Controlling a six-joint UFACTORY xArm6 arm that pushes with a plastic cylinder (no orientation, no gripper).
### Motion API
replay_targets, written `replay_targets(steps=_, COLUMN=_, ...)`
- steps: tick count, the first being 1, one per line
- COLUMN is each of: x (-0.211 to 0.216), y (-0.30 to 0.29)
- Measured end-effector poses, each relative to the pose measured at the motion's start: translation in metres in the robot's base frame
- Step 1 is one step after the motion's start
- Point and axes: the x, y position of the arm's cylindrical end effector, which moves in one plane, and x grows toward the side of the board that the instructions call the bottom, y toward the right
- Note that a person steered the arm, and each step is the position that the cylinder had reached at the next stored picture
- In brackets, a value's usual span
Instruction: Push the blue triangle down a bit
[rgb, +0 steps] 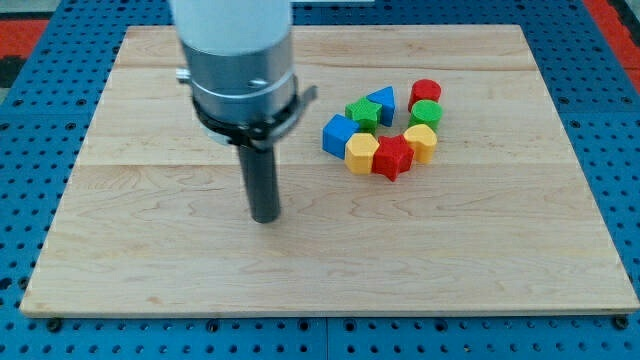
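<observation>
The blue triangle (383, 102) lies at the top of a ring of blocks right of the board's middle. A green star (362, 113) touches its left side, and a red cylinder (426, 92) is to its right. My tip (265, 217) rests on the board well to the left of and below the cluster, apart from every block. The blue triangle is about 120 pixels to the right of and above the tip.
The ring also holds a green cylinder (425, 112), a yellow heart (422, 142), a red star (392, 157), a yellow hexagon (361, 153) and a blue cube (339, 134). The wooden board (150, 260) lies on a blue pegboard.
</observation>
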Motion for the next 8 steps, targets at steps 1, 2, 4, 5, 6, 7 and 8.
replay_targets(steps=1, x=-0.053, y=-0.026)
replay_targets(steps=2, x=-0.112, y=-0.008)
replay_targets(steps=4, x=-0.203, y=0.081)
replay_targets(steps=5, x=-0.204, y=0.148)
replay_targets(steps=6, x=-0.197, y=0.181)
replay_targets(steps=7, x=-0.193, y=0.181)
replay_targets(steps=8, x=-0.193, y=0.167)
